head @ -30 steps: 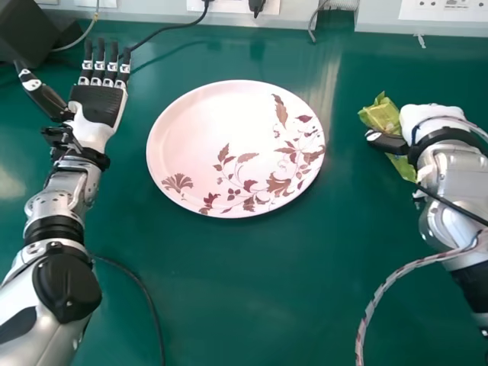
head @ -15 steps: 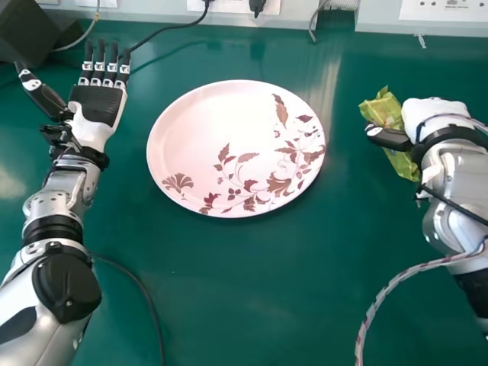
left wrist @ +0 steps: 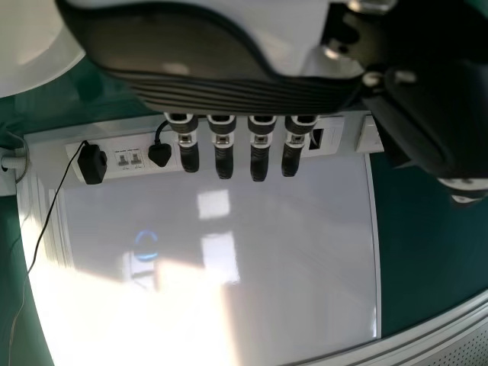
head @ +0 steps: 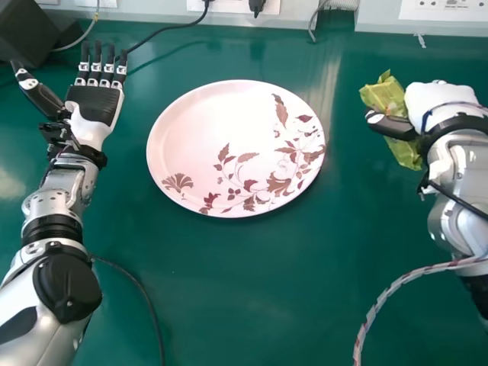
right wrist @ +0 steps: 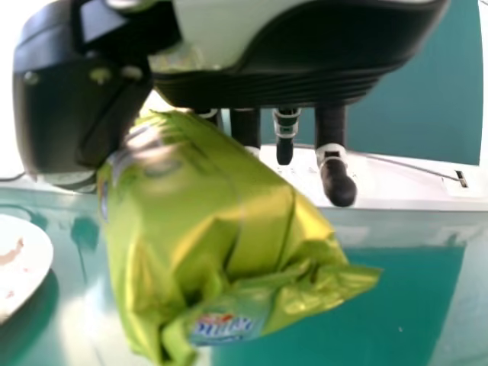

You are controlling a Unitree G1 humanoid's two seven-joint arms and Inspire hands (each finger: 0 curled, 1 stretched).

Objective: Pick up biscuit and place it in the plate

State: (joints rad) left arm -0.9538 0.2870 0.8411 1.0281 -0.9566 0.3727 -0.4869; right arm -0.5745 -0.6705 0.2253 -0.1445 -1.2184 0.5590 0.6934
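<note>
Head view, upper right: right hand [head: 439, 101] clasps yellow-green foil packet [head: 384, 94]; right wrist view adds its print. Upper left: left hand [head: 96, 105], wide. Green tabletop [head: 252, 290]; white socket strip [head: 438, 9] behind.

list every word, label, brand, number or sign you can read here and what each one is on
Nothing reads clearly enough to quote.
Green packet: lettering on a logo near its crumpled end, too blurred to read surely.
White socket panel at the head view's top right: tiny marks, too small to read.
Plate: leaf and flower pattern, no lettering seen.
</note>
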